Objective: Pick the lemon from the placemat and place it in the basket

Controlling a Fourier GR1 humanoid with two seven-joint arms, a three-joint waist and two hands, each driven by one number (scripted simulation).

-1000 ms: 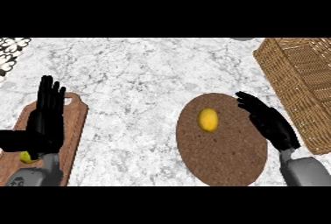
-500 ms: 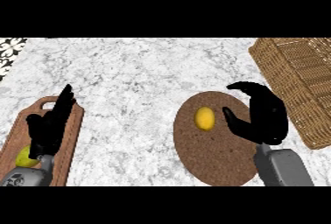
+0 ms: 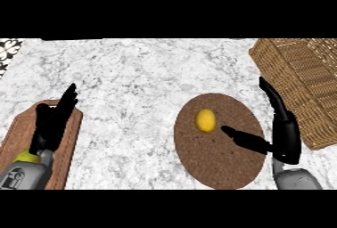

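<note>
At the counter's (image 3: 145, 80) left edge, the left hand (image 3: 54, 122) rests over a wooden board (image 3: 69, 147), its fingers straight and held together, pointing up; it holds nothing. A small yellow-green thing shows at its wrist, too hidden to name.

Toward the counter's right half lies the round brown placemat (image 3: 220, 164), and the lemon (image 3: 206, 120) sits on its upper left part, untouched. The right hand (image 3: 284, 133) stands just right of the lemon, over the placemat's right edge, fingers straight and raised, thumb stretched out toward the fruit, so the hand is spread and empty.

The wicker basket (image 3: 309, 84) fills the counter's far right corner.

The likely risk: the lemon is rounded and may roll off toward the placemat's left edge if the thumb nudges it before the fingers close behind it. A lift that travels too low could also knock the lemon against the basket's near wall.
</note>
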